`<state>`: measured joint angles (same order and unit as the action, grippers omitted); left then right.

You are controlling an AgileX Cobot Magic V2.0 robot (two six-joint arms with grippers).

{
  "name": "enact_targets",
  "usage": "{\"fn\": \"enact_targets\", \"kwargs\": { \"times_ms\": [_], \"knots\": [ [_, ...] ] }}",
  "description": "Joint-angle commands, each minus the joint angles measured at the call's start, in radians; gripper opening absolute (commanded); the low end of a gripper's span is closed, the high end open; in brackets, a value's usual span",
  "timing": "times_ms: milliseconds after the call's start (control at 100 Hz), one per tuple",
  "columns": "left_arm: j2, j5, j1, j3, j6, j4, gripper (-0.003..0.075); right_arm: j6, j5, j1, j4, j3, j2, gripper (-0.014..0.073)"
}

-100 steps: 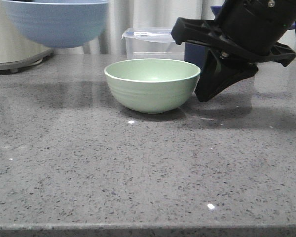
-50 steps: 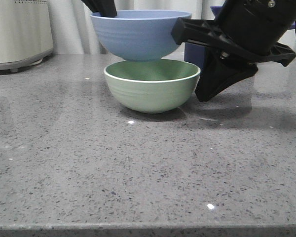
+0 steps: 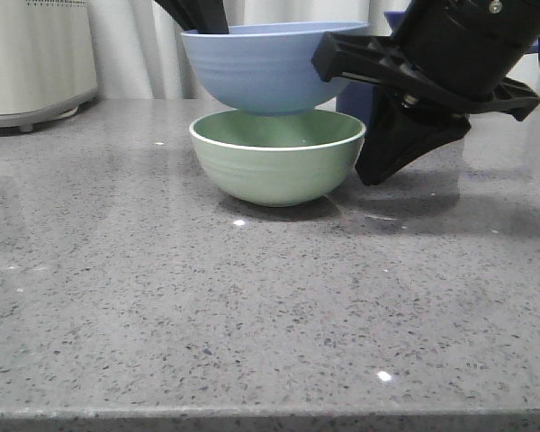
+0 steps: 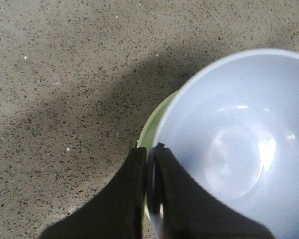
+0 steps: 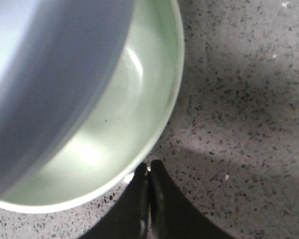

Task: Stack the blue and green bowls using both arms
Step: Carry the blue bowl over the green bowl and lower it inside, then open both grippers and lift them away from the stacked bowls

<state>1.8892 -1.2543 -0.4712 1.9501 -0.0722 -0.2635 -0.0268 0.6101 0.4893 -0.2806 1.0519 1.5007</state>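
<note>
Left end effector (image 4: 149, 189) pinches the blue bowl (image 3: 272, 67) by its rim, one finger inside the wall and one outside, nearly shut with only the wall between them. A rim grip keeps the bowl's underside free, which suits lowering it into another bowl. Blue bowl hangs level, directly above the green bowl (image 3: 277, 155), its base at about the level of the green rim; whether the two touch, cannot tell. In the left wrist view only a thin crescent of green shows beside the blue rim, so the two look close to concentric.

Right end effector (image 5: 149, 199) sits with its fingers pressed together, holding nothing, tips on or just above the table (image 3: 252, 315) beside the green bowl's right wall. Judged purpose: a stop, so the green bowl does not slide while the other goes in.

Green bowl stands upright on the table, centre of the scene, empty.

Stack not yet seated.
</note>
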Motion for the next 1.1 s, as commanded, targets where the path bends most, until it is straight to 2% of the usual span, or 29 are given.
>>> {"fn": "enact_targets", "kwargs": {
  "times_ms": [0, 140, 230, 370, 440, 890, 1090],
  "knots": [
    [-0.052, -0.015, -0.009, 0.037, 0.001, -0.045, -0.002, 0.004, -0.039, 0.0, -0.014, 0.022, -0.034, -0.0081],
    [-0.052, -0.015, -0.009, 0.037, 0.001, -0.061, 0.0006, 0.004, -0.039, 0.0, -0.014, 0.022, -0.034, -0.0081],
    [-0.052, -0.015, -0.009, 0.037, 0.001, -0.066, 0.0113, 0.004, -0.039, 0.0, -0.014, 0.022, -0.034, -0.0081],
    [-0.052, -0.015, -0.009, 0.037, 0.001, -0.074, 0.0335, 0.004, -0.039, 0.0, -0.014, 0.022, -0.034, -0.0081],
    [-0.052, -0.015, -0.009, 0.037, 0.001, -0.074, 0.0384, 0.004, -0.039, 0.0, -0.014, 0.022, -0.034, -0.0081],
    [-0.071, 0.002, -0.009, 0.037, 0.001, -0.072, 0.0386, 0.004, -0.026, -0.001, -0.014, 0.022, -0.034, -0.0081],
    [-0.126, 0.021, -0.009, 0.021, 0.072, 0.075, 0.0386, 0.004, -0.014, -0.011, -0.012, 0.022, -0.052, -0.0081]
  ]
}}
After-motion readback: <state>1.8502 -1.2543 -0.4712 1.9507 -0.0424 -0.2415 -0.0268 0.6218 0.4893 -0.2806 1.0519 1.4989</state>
